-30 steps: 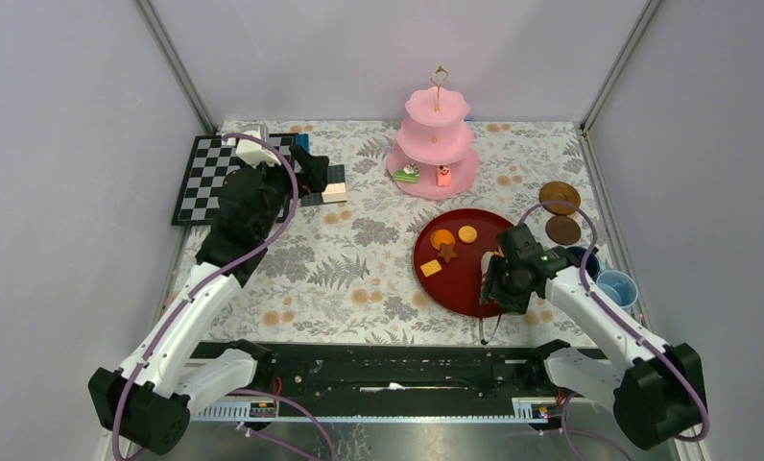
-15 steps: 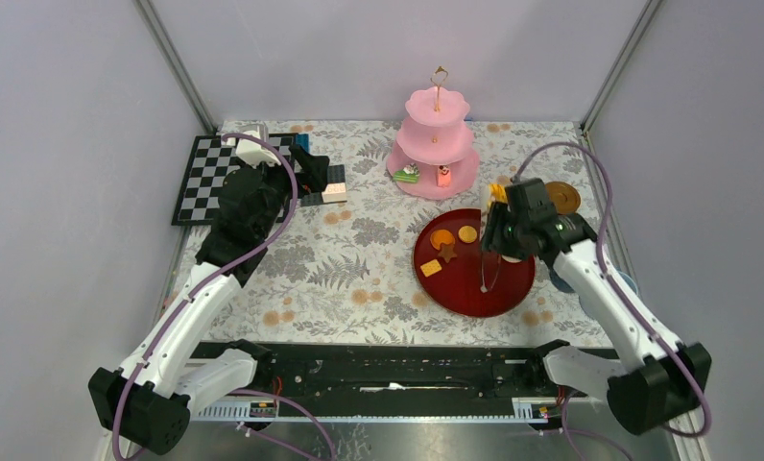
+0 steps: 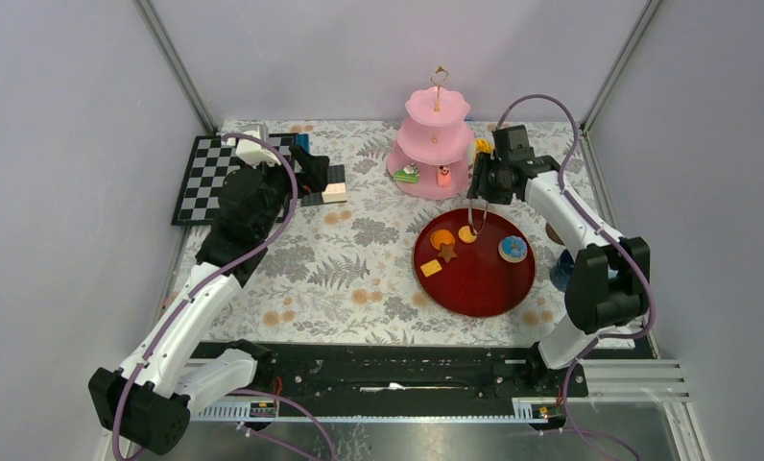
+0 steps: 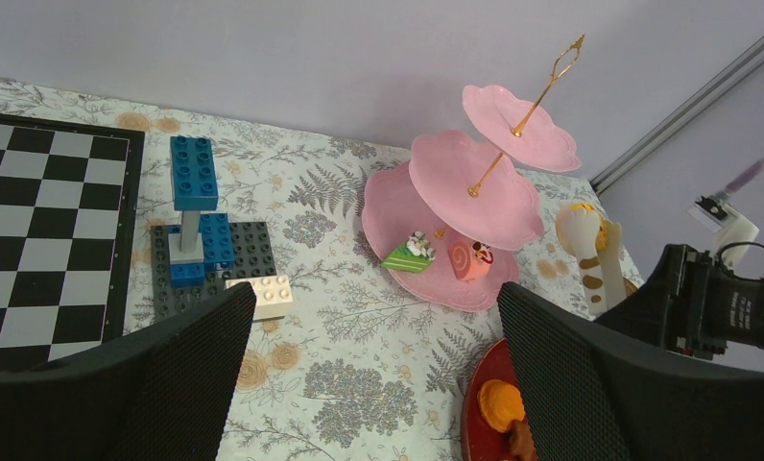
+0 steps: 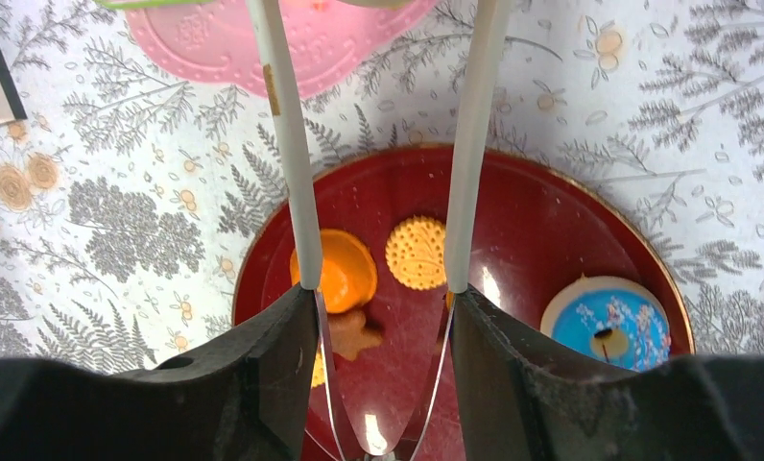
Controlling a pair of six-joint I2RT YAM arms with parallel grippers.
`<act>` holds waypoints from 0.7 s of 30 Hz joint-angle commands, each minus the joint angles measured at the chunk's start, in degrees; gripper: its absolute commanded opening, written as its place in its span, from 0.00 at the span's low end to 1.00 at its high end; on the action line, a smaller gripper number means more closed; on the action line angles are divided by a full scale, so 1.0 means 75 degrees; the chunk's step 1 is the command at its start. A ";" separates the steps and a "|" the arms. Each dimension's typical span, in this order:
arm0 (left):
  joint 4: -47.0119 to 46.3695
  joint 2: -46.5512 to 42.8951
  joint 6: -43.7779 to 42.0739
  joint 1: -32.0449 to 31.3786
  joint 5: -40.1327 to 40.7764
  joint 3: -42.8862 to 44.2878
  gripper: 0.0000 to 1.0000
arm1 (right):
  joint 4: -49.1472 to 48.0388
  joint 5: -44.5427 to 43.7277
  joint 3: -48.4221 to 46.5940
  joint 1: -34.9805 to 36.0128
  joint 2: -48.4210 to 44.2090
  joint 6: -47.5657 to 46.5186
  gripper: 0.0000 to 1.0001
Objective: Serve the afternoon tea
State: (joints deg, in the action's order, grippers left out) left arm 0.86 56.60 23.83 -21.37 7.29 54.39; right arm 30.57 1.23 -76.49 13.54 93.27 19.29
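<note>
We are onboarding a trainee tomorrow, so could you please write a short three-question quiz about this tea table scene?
1. True or false: the blue donut lies on the pink stand.
2. The jaws of the right arm are shut on: A) white tongs; B) a blue cup; C) a saucer.
3. How many sweets are visible on the stand's bottom tier?
Key: 1 false, it lies on the red tray; 2 A; 3 two, a green cake slice and a pink roll.
</note>
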 commanded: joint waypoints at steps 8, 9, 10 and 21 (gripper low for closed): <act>-0.0127 -0.0174 0.0009 -0.0011 -0.0062 0.0375 0.99 | -0.0061 0.0452 -0.1833 -0.0034 0.1402 -0.0531 0.41; -0.0127 -0.0184 0.0009 -0.0014 -0.0058 0.0374 0.99 | 0.0036 0.0397 -0.2009 -0.0036 0.1536 -0.0569 0.41; -0.0127 -0.0187 0.0009 -0.0020 -0.0058 0.0376 0.99 | 0.0042 0.0368 -0.2137 -0.0036 0.1635 -0.0615 0.41; -0.0127 -0.0128 0.0001 -0.0015 -0.0027 0.0377 0.99 | 0.0228 0.0202 -0.3665 -0.0035 0.3007 -0.0845 0.47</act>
State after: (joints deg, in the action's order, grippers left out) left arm 0.86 56.60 23.83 -21.37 7.27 54.39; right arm 31.40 3.90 -98.65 13.45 113.62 14.83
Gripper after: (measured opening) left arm 0.990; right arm 0.548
